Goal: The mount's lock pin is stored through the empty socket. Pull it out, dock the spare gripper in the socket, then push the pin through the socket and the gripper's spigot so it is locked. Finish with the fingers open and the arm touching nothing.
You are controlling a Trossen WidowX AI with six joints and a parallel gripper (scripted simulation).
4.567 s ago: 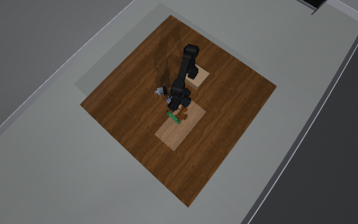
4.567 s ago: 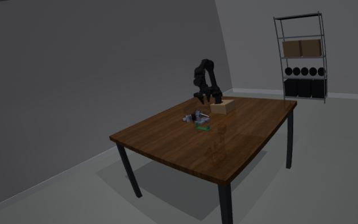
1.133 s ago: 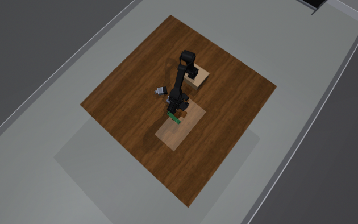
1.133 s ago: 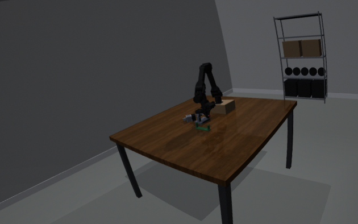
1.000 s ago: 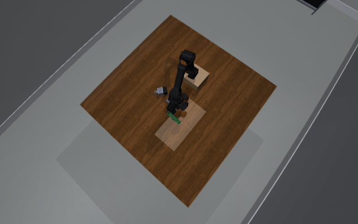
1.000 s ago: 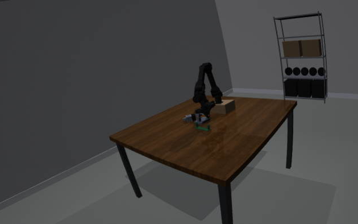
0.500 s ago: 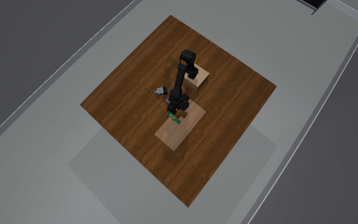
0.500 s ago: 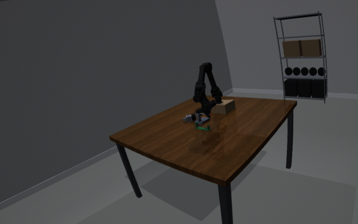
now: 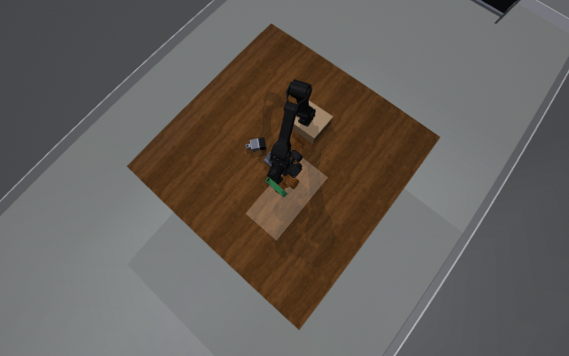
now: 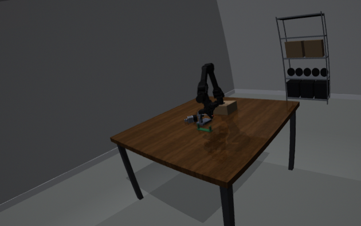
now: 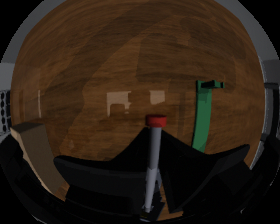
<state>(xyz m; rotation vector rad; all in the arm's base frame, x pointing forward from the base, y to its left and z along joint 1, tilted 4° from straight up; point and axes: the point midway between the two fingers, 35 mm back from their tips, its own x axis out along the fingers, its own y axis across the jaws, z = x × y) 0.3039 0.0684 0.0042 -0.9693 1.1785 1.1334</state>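
Jaws of the black gripper [image 9: 293, 163] [image 10: 210, 115] [image 11: 156, 145] nearly closed, a narrow gap left, clamped on the lock pin [image 10: 212, 116] [image 11: 153, 160]. The pin's grey shaft runs between the black fingers, its red head showing just beyond their tips in the wrist view. Its far end reaches down toward the mount; whether any of it sits in the socket cannot be told. Mount [image 9: 267, 160] [image 10: 204, 121], grey-blue, low on the wooden table [image 9: 194, 172] [image 10: 166, 143] [image 11: 116, 60], close by the jaws and partly hidden by them from above. Spare gripper [image 9: 256, 145] [image 10: 191, 119], grey and black, undocked, lies on the tabletop past the mount from the jaws. Green holder [image 9: 276, 187] [image 10: 204, 129] [image 11: 203, 117], a strip with a short upright at each end, stands near the jaws, apart from them, right of the pin in the wrist view. Pale wooden block [image 9: 321, 118] [image 10: 227, 107] [image 11: 36, 150] farther off, left of the jaws in that same view, beside the arm [image 9: 286, 126] [image 10: 215, 80].
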